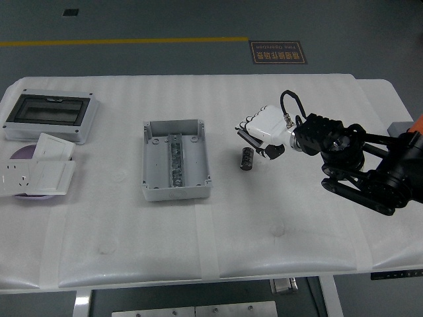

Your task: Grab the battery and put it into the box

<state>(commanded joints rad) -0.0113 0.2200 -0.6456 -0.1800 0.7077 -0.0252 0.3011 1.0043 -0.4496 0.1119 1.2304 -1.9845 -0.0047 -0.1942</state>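
Battery just below-left of right hand — not gripped yet.

Battery (246, 159) lies on the white table (277, 211), well to the right of the grey box (176, 160) and clear of its right wall, approx level w/ the box's middle. Its long axis runs near-far, roughly parallel to the box's long sides. Right hand (263, 132) hovers just right of the battery and a bit farther back, fingers (271, 153) loosely curled downward, holding nothing — fingertips are raised beyond the battery's far end, not touching it. No left hand in view, so the right one is the only candidate. Judgement: hand must drop and shift slightly toward the near edge to close across the battery's short axis, then carry it left into the open box.
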